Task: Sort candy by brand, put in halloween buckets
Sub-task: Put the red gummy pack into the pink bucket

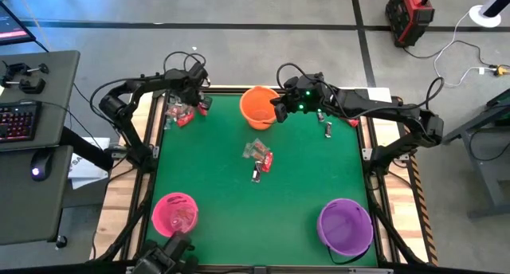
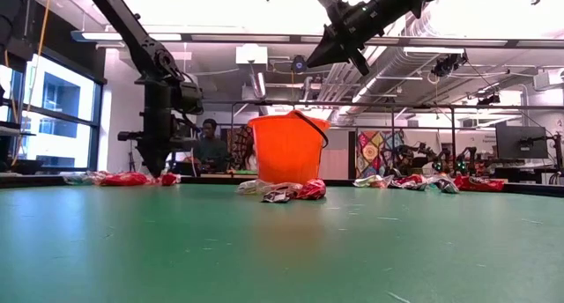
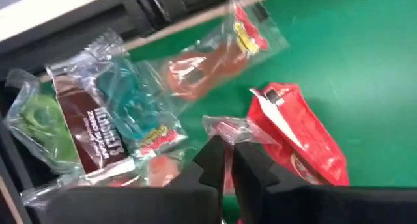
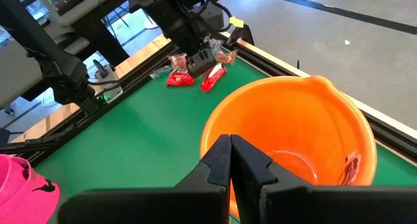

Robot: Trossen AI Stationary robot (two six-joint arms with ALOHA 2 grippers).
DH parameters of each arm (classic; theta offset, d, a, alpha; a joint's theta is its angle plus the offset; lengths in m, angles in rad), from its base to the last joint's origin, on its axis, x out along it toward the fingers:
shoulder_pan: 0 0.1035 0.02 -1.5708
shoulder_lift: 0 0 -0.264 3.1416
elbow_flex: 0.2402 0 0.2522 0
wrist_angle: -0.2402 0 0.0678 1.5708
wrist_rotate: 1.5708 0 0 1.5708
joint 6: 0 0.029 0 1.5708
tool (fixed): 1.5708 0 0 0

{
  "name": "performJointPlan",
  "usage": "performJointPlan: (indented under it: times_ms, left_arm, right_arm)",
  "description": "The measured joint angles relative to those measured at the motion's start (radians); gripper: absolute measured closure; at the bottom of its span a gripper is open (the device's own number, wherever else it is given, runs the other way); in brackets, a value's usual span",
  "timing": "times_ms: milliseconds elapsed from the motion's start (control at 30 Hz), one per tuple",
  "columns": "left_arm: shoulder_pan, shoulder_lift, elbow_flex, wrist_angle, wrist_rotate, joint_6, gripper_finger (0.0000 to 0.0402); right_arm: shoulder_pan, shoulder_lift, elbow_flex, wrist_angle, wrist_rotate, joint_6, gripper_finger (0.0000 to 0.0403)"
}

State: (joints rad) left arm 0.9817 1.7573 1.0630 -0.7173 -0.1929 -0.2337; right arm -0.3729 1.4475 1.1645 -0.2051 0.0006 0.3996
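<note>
Several wrapped candies in red, clear and dark wrappers lie in a pile at the table's far left corner. My left gripper is down in this pile, shut on a clear-wrapped piece; it also shows in the high view. The orange bucket stands at the far middle with a candy inside. My right gripper is shut and empty, in the air above the bucket's rim; it also shows in the low view. The pink bucket and the purple bucket stand near the front edge. My left gripper pinches a clear wrapper with red inside between its two fingers, coming from above and pointing down. The wrapper's crinkled end sticks out past the fingertips. The fingers hide the rest of the piece, so I cannot tell whether it is lifted off the table.
A small heap of candies lies at the table's middle. A few more pieces lie at the far right. A big red wrapper lies right beside my left gripper. The table's wooden rim and frame run close behind the pile.
</note>
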Motion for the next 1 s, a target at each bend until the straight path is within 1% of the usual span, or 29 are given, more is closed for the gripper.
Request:
performJointPlan:
  times_ms: [67, 133, 233, 367, 467, 533, 600, 700, 767, 900, 1000]
  left_arm:
    - [0.000, -0.007, 0.000, -0.022, 0.009, -0.003, 0.0388]
    - [0.000, -0.029, 0.000, -0.037, 0.043, -0.008, 0.0397]
    - [-0.004, -0.095, 0.000, -0.049, 0.093, -0.025, 0.0399]
    - [-0.047, -0.246, 0.000, -0.069, 0.152, -0.032, 0.0401]
    - [-0.136, -0.385, 0.000, -0.134, 0.219, -0.015, 0.0401]
    - [-0.232, -0.484, 0.000, -0.200, 0.261, -0.025, 0.0401]
    - [-0.356, -0.579, 0.000, -0.275, 0.287, -0.064, 0.0401]
    - [-0.591, -0.702, 0.000, -0.363, 0.331, -0.188, 0.0401]
    - [-0.764, -0.765, 0.000, -0.405, 0.360, -0.302, 0.0401]
    - [-1.108, -0.829, 0.000, -0.416, 0.418, -0.559, 0.0401]
    - [-1.332, -0.817, 0.000, -0.409, 0.420, -0.711, 0.0401]
  right_arm:
    - [0.000, 0.000, 0.000, 0.000, 0.000, 0.000, 0.0402]
    - [0.000, 0.000, 0.000, -0.001, 0.000, 0.000, 0.0402]
    - [0.000, 0.001, 0.000, -0.001, 0.000, -0.017, 0.0402]
    - [0.000, 0.001, 0.000, -0.001, 0.000, -0.023, 0.0402]
    - [0.000, 0.001, 0.000, -0.001, 0.000, -0.023, 0.0402]
    - [0.000, 0.001, 0.000, -0.001, 0.000, -0.028, 0.0402]
    - [0.000, 0.001, 0.000, -0.001, -0.004, -0.041, 0.0402]
    - [0.000, 0.001, 0.000, -0.001, -0.048, -0.055, 0.0402]
    - [0.000, 0.001, 0.000, -0.001, -0.082, -0.068, 0.0402]
    - [0.000, 0.001, 0.000, -0.001, -0.089, -0.087, 0.0402]
    - [0.000, 0.001, 0.000, -0.001, -0.089, -0.113, 0.0402]
